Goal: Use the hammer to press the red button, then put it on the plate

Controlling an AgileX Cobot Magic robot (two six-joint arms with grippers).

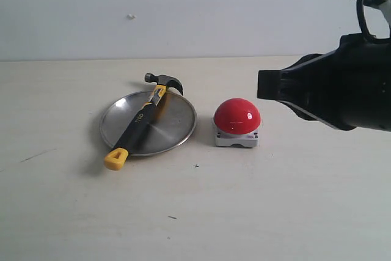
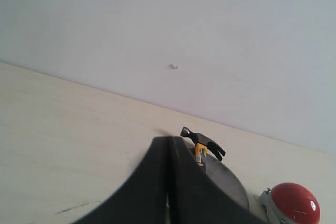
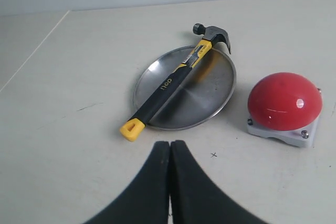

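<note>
The hammer [image 1: 142, 120] lies slantwise across the silver plate [image 1: 174, 123]. Its dark head rests past the far rim and its yellow end sticks out over the near left rim. Just right of the plate stands the red button [image 1: 237, 116] on its grey base. My right gripper [image 1: 259, 85] hangs shut and empty above and right of the button. In the right wrist view the right gripper [image 3: 170, 143] is pulled back from the hammer [image 3: 168, 82], plate [image 3: 205, 98] and button [image 3: 283, 100]. My left gripper [image 2: 169, 139] is shut and empty, with the hammer's head [image 2: 202, 142], plate [image 2: 231, 182] and button [image 2: 295, 203] beyond it.
A plain white wall [image 1: 183, 10] stands behind the pale table [image 1: 275, 212]. The table's left edge [image 3: 37, 51] shows in the right wrist view. A small cross mark [image 1: 195, 165] sits on the tabletop in front of the plate.
</note>
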